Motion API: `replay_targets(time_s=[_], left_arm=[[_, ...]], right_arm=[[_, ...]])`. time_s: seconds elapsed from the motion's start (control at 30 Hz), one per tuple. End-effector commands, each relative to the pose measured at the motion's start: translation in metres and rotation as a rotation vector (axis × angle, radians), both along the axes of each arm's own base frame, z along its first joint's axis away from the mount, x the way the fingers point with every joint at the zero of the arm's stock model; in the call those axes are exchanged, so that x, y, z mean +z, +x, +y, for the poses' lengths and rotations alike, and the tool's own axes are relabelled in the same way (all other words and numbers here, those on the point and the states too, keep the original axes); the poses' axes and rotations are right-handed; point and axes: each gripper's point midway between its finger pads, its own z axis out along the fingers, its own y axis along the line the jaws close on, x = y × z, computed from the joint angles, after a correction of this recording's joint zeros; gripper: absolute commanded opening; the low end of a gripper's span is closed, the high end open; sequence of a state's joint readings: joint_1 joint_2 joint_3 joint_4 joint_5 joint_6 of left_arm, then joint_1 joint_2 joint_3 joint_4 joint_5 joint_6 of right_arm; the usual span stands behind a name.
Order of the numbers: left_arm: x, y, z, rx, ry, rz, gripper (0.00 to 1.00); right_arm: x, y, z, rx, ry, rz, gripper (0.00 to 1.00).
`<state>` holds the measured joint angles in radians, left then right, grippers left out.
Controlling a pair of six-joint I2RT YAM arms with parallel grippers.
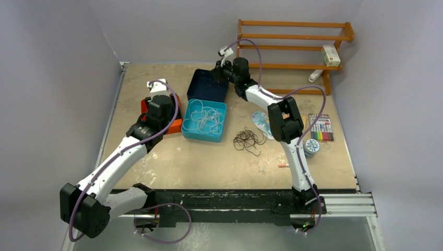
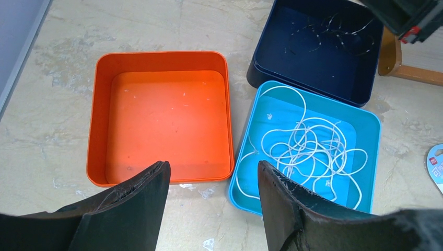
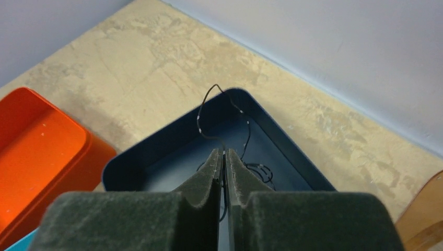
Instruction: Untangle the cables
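Observation:
A dark cable (image 3: pixel 200 115) rises in a thin arc out of the navy tray (image 3: pixel 156 145), and my right gripper (image 3: pixel 223 152) is shut on it above the tray. More dark strands (image 2: pixel 334 32) lie inside that tray. White cables (image 2: pixel 308 144) lie looped in the light blue tray (image 2: pixel 241 166). A small dark tangle of cables (image 1: pixel 247 139) lies loose on the table, between the blue tray and the right arm. My left gripper (image 2: pixel 213 172) hangs open and holds nothing, above the orange tray.
An orange tray (image 2: pixel 102 104) stands left of the blue one, with nothing in it. A wooden rack (image 1: pixel 292 47) with a white box (image 1: pixel 330 55) stands at the back right. Markers (image 1: pixel 319 128), a tape roll (image 1: pixel 312 147) and a blue card (image 1: pixel 259 121) lie at the right.

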<state>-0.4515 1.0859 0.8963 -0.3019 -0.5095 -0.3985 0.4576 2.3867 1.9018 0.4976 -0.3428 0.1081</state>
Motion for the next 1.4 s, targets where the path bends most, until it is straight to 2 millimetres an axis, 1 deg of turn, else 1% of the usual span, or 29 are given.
replay_targets(time_s=[0.0, 0.07, 0.1, 0.17, 0.27, 0.33, 0.37, 0.4, 0.43, 0.5, 0.57, 0.67, 0.7, 0.73, 0.8, 0.87, 1.0, 1.07, 1.13, 1.17, 1.23, 1.3, 1.37], left_arm=[[0.029, 0.006, -0.002, -0.014, -0.040, -0.084, 0.61], [0.029, 0.006, -0.002, -0.015, -0.051, -0.091, 0.61], [0.029, 0.006, -0.002, -0.015, -0.053, -0.093, 0.61], [0.027, 0.007, -0.003, -0.017, -0.054, -0.088, 0.61], [0.026, 0.009, -0.005, -0.023, -0.059, -0.084, 0.62], [0.025, 0.010, -0.007, -0.032, -0.064, -0.082, 0.62], [0.025, 0.010, -0.009, -0.039, -0.067, -0.082, 0.62], [0.026, 0.010, -0.009, -0.041, -0.069, -0.084, 0.62], [0.026, 0.011, -0.010, -0.045, -0.072, -0.085, 0.62], [0.025, 0.012, -0.012, -0.045, -0.075, -0.084, 0.62], [0.024, 0.014, -0.013, -0.045, -0.079, -0.077, 0.62], [0.021, 0.016, -0.018, -0.057, -0.091, -0.068, 0.61], [0.020, 0.017, -0.019, -0.062, -0.095, -0.065, 0.61], [0.019, 0.018, -0.021, -0.069, -0.098, -0.061, 0.61], [0.017, 0.020, -0.026, -0.085, -0.110, -0.053, 0.61], [0.015, 0.023, -0.037, -0.129, -0.133, -0.041, 0.61], [0.007, 0.026, -0.073, -0.262, -0.199, -0.016, 0.61], [0.001, 0.025, -0.094, -0.313, -0.196, -0.006, 0.61], [-0.004, 0.022, -0.117, -0.367, -0.192, -0.001, 0.61], [-0.007, 0.018, -0.133, -0.406, -0.198, 0.004, 0.61], [-0.010, 0.013, -0.158, -0.471, -0.225, 0.009, 0.61], [-0.015, 0.009, -0.177, -0.518, -0.261, 0.018, 0.60], [-0.020, 0.009, -0.189, -0.541, -0.291, 0.027, 0.59]], right_arm=[[0.000, 0.011, 0.001, -0.016, -0.024, -0.005, 0.12], [-0.009, 0.010, 0.000, -0.020, -0.032, 0.012, 0.22], [-0.011, 0.009, 0.000, -0.017, -0.036, 0.016, 0.26], [-0.007, 0.006, -0.002, -0.014, -0.038, 0.009, 0.33], [0.014, -0.001, -0.006, -0.015, -0.029, -0.020, 0.41], [0.032, -0.008, -0.010, -0.016, -0.023, -0.044, 0.43], [0.038, -0.014, -0.014, -0.020, -0.021, -0.049, 0.44], [0.048, -0.020, -0.018, -0.026, -0.014, -0.064, 0.45], [0.067, -0.027, -0.021, -0.030, 0.004, -0.095, 0.45], [0.085, -0.040, -0.031, -0.047, 0.021, -0.113, 0.46], [0.098, -0.053, -0.041, -0.072, 0.041, -0.112, 0.47], [0.108, -0.075, -0.057, -0.112, 0.075, -0.092, 0.48], [0.106, -0.083, -0.063, -0.125, 0.080, -0.075, 0.48], [0.108, -0.091, -0.069, -0.141, 0.087, -0.067, 0.48], [0.103, -0.107, -0.083, -0.184, 0.094, -0.028, 0.49], [0.099, -0.124, -0.095, -0.213, 0.094, 0.007, 0.49], [0.085, -0.157, -0.121, -0.282, 0.087, 0.111, 0.50], [0.080, -0.177, -0.131, -0.301, 0.088, 0.170, 0.50], [0.063, -0.197, -0.143, -0.332, 0.079, 0.246, 0.50], [0.057, -0.206, -0.149, -0.354, 0.086, 0.283, 0.50], [0.045, -0.222, -0.161, -0.396, 0.074, 0.339, 0.51], [0.029, -0.237, -0.172, -0.428, 0.034, 0.409, 0.51], [0.016, -0.248, -0.178, -0.442, -0.002, 0.460, 0.51]])
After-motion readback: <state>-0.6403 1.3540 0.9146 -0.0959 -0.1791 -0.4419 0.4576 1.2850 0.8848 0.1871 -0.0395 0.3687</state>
